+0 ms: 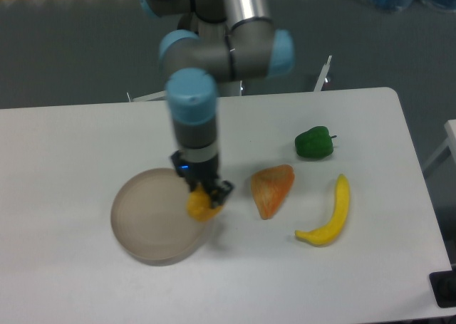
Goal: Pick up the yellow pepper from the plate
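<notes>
White worktop point(64, 281), matte; grey floor behind it. Landmark: the plate point(146, 228), round, grey-brown, raised rim, at the worktop's left. My pincer point(205, 198) is over the plate's right rim, clenched on the yellow pepper point(201, 206): small, chunky, yellow-orange, blurred, stem not discernible. Right of the plate lies an orange wedge fruit point(271, 189); further right a green pepper point(314, 142), and below it a banana point(330, 213).
</notes>
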`<state>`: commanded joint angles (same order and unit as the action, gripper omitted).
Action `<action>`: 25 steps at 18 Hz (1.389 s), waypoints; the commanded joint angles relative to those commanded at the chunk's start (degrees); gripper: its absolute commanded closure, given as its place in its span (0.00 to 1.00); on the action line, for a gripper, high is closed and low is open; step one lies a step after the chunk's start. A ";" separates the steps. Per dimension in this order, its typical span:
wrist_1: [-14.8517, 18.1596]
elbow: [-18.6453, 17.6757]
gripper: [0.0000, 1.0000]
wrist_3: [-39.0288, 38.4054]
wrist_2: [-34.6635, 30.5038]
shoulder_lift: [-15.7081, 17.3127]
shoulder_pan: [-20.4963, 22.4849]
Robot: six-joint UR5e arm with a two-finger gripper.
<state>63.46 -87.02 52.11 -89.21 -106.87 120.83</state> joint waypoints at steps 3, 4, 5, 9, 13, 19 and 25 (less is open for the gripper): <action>0.17 0.19 0.91 7.91 0.18 0.17 4.58; 0.61 0.27 0.91 8.70 0.00 0.17 5.46; 1.31 0.45 0.91 9.67 0.00 0.17 6.60; 5.70 -0.08 0.89 18.79 -0.17 0.00 9.85; 6.77 -0.08 0.89 24.18 -0.18 -1.05 11.70; 7.21 0.80 0.87 25.14 -0.17 -2.46 12.32; 7.47 0.80 0.88 29.37 -0.35 -2.73 12.23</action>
